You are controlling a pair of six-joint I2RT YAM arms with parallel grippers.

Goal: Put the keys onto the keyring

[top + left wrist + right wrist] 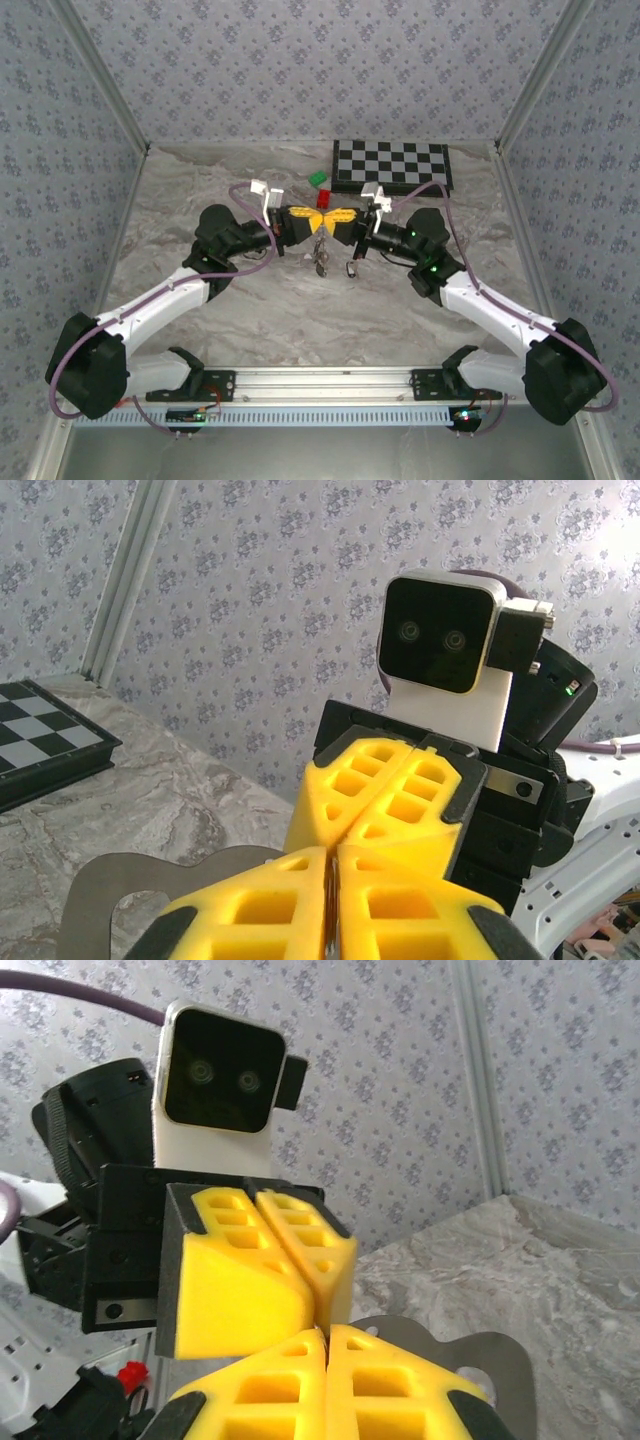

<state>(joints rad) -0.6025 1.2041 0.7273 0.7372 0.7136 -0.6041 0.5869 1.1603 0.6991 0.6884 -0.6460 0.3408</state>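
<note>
My left gripper and right gripper meet tip to tip above the middle of the table. In the left wrist view the left gripper is shut on a thin silvery sliver, which I take to be the keyring. The right gripper has its yellow pads pressed together, with a tiny metal glint at the tip. What it pinches I cannot tell. A small bunch of keys hangs just below the meeting point. Another black-headed key is below the right gripper.
A red block and a green block lie just behind the grippers. A chessboard sits at the back right. Patterned walls close in the marbled table on three sides.
</note>
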